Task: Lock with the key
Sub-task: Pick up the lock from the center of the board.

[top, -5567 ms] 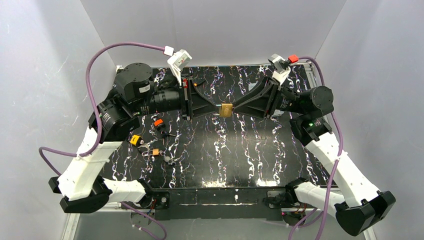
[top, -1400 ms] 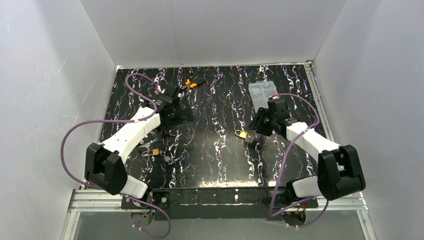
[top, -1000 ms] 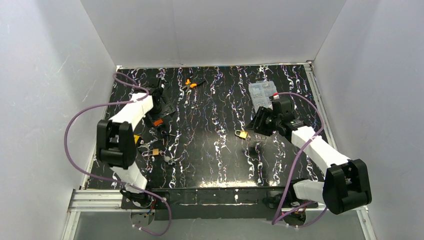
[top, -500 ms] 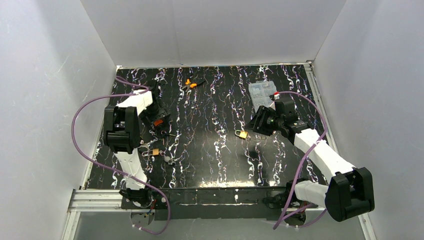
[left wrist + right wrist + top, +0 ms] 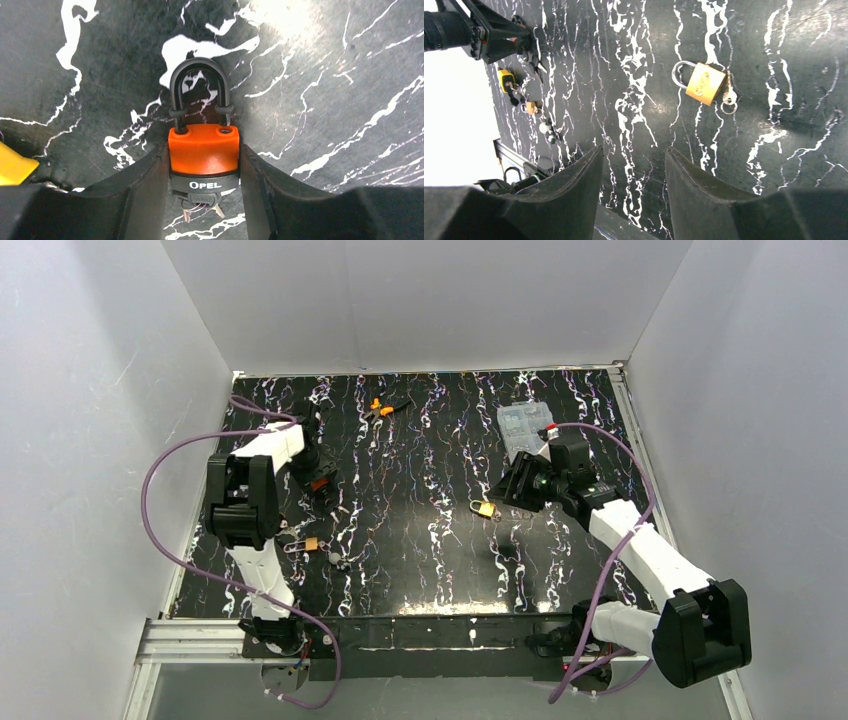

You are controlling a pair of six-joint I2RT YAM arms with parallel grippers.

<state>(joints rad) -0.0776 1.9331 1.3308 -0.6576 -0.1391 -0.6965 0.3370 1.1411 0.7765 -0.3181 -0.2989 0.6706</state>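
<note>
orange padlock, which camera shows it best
Left wrist view: the orange padlock fills the centre, with shackle, brand band and key all clear. The top view shows only a small orange spot at the left gripper. Right wrist view: too distant to make out.

Top external view: light even, diffuse, from above. White enclosure walls [image 5: 100,390] bright, no hard shadows. Glossy black marbled table [image 5: 430,570] carries specular glare band along near edge.

Left wrist view: orange padlock [image 5: 202,150] sharp, well lit. Glare patch on table at top of frame. Left gripper fingers [image 5: 135,200] dark, soft, close to lens.

Right wrist view: brass padlock [image 5: 705,83] in focus. Left margin overexposed to plain white. Right gripper fingers [image 5: 569,200] underexposed, slightly blurred.
</note>
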